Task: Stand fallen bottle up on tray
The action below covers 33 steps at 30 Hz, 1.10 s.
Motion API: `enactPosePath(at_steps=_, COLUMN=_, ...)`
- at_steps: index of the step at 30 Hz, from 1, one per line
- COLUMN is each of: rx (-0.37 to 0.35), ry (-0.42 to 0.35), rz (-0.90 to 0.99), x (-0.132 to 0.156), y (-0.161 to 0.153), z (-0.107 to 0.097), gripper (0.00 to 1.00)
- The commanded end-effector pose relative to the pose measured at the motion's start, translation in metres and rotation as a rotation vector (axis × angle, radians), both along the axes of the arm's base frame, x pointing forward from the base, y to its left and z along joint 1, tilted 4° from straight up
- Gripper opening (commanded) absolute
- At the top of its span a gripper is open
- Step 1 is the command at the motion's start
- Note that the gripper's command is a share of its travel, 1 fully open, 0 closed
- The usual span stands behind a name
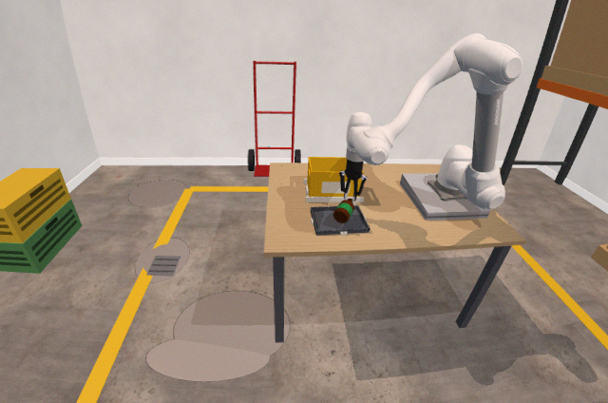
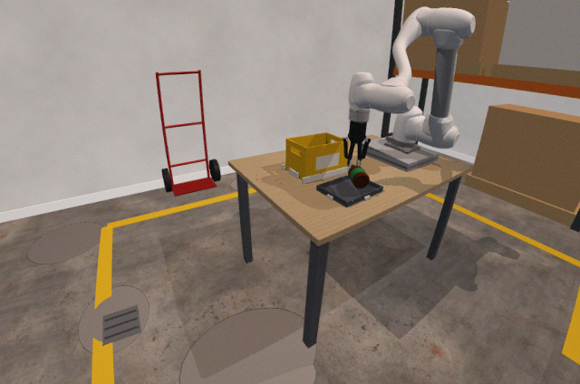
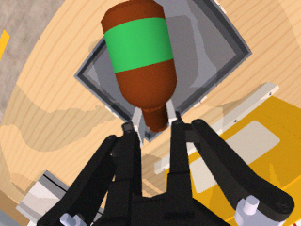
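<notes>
One bottle [image 1: 344,210] [image 2: 359,176] [image 3: 141,52], one tray [image 1: 324,220] [image 2: 336,189] [image 3: 213,56] and one open yellow crate [image 1: 317,183] [image 2: 298,160] [image 3: 284,123] are counted on one table [image 1: 290,234] [image 2: 304,216] [image 3: 47,85]. Three table legs [image 1: 278,297] [image 2: 315,291] are shown in the exterior view. One arm [image 1: 417,99] [image 2: 445,78] and one gripper [image 1: 351,198] [image 2: 354,165] [image 3: 155,109] with two fingers are seen. Two stacked crates, one yellow and one green [image 1: 54,236], are shown at the left edge of the top view. One red hand truck [image 1: 275,112] [image 2: 183,125] with two wheels [image 1: 251,160] [image 2: 214,169] is counted, and one shelf rack [image 1: 541,59] [image 2: 398,19] is seen at the right of both room views.
</notes>
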<state>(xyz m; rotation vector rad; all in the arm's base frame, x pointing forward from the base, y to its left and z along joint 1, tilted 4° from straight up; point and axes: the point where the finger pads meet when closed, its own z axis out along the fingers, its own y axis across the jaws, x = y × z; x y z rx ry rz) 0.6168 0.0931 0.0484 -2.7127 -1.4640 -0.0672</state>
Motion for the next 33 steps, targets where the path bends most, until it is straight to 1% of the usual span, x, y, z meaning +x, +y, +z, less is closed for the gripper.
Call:
enactPosePath(at_steps=1, rx=-0.002, ry=0.000, rz=-0.001, x=0.000, y=-0.001, z=0.010, gripper=0.10)
enactPosePath(at_steps=8, rx=-0.002, ry=0.000, rz=-0.001, x=0.000, y=-0.002, z=0.022, gripper=0.10)
enactPosePath(at_steps=10, rx=-0.002, ry=0.000, rz=-0.001, x=0.000, y=-0.002, z=0.022, gripper=0.10)
enactPosePath(at_steps=25, rx=-0.002, ry=0.000, rz=-0.001, x=0.000, y=-0.004, z=0.051, gripper=0.10)
enactPosePath(at_steps=27, rx=-0.002, ry=0.000, rz=-0.001, x=0.000, y=-0.004, z=0.051, gripper=0.10)
enactPosePath(at_steps=33, rx=-0.002, ry=0.000, rz=-0.001, x=0.000, y=-0.005, z=0.062, gripper=0.10)
